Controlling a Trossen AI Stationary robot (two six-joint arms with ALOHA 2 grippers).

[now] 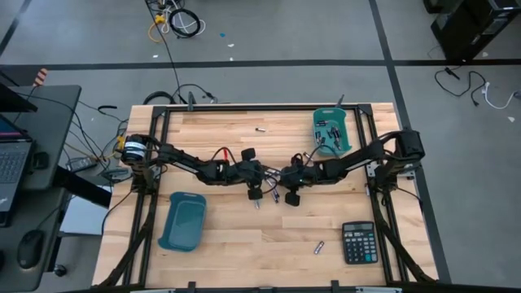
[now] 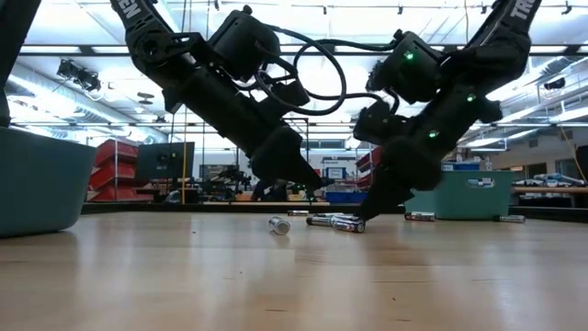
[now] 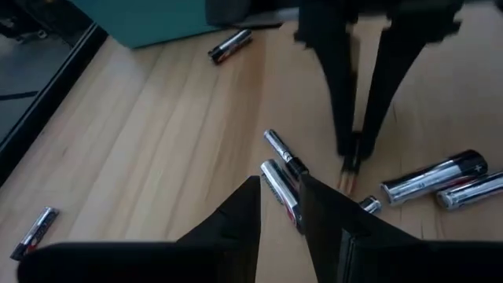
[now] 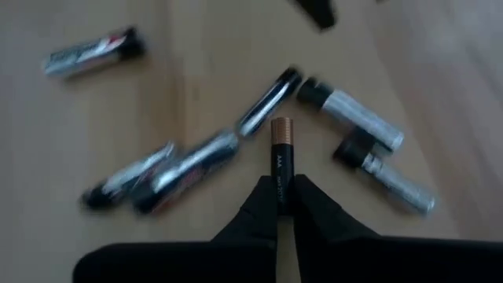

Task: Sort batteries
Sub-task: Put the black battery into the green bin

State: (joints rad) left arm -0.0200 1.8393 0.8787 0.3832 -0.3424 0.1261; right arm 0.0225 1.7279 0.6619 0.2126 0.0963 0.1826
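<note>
Both arms low over mid-table, tips near each other. Right gripper [image 4: 284, 206] has its fingers pinched on a copper-topped AAA battery [image 4: 282, 161], gripped at the tail end only, most of the cell sticking out ahead of the tips. Risk: it pivots or slips out on lifting. Loose silver-and-black batteries [image 4: 189, 169] lie just beside the tips; a sideways drag would scatter them. Left gripper [image 3: 280, 206] hovers above a silver battery [image 3: 280, 191], fingers part open, nothing between them. Arms could clash. Teal bin [image 1: 332, 130] sits well behind the right gripper.

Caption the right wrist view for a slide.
Right gripper shut on a copper-topped battery, other batteries scattered on the wooden table.
</note>
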